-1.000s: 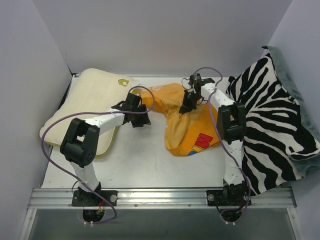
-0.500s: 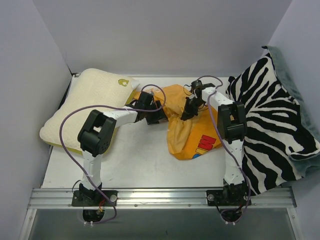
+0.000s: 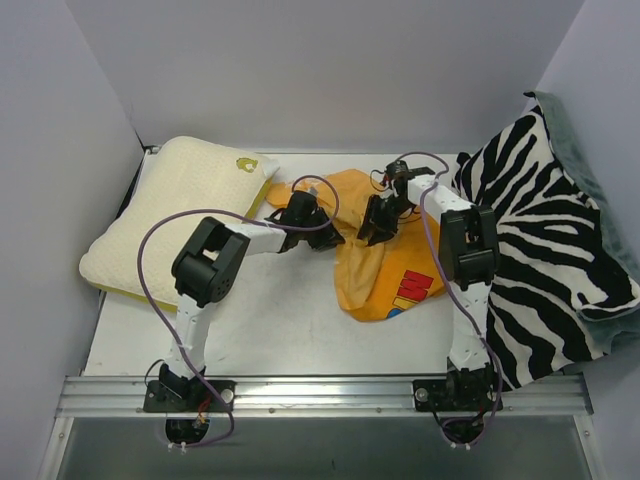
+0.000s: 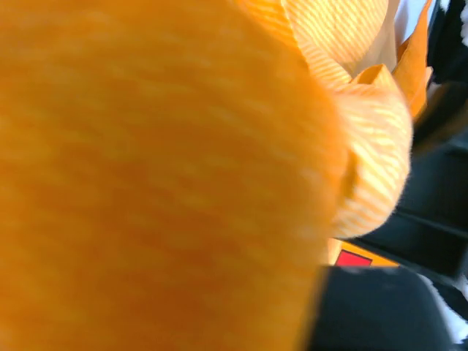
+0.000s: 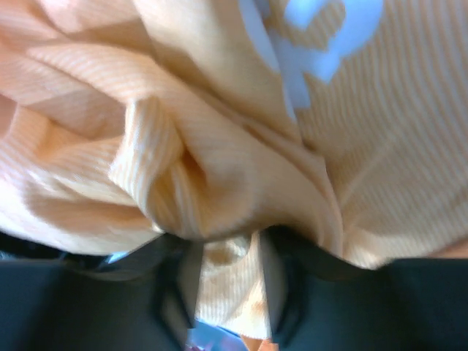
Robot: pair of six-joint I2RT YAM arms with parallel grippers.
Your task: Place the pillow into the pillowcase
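Lettering on pillowcase [image 3: 385, 275]: only red-and-yellow "M" readable, rest lost in folds. Small yellow-green mark near far corner of pillow [image 3: 175, 215], unreadable. Pillowcase crumpled at middle of table [image 3: 290, 330], nothing seen inside. Pillow outside it, far left. Right gripper [image 5: 227, 292]: jaws part-way apart, fold of orange cloth between, touching both fingers [image 5: 175, 281]; pinched or loose, cannot tell. Left gripper [image 3: 325, 232] at pillowcase's left edge, wrist view smothered by cloth; opening cannot be told.
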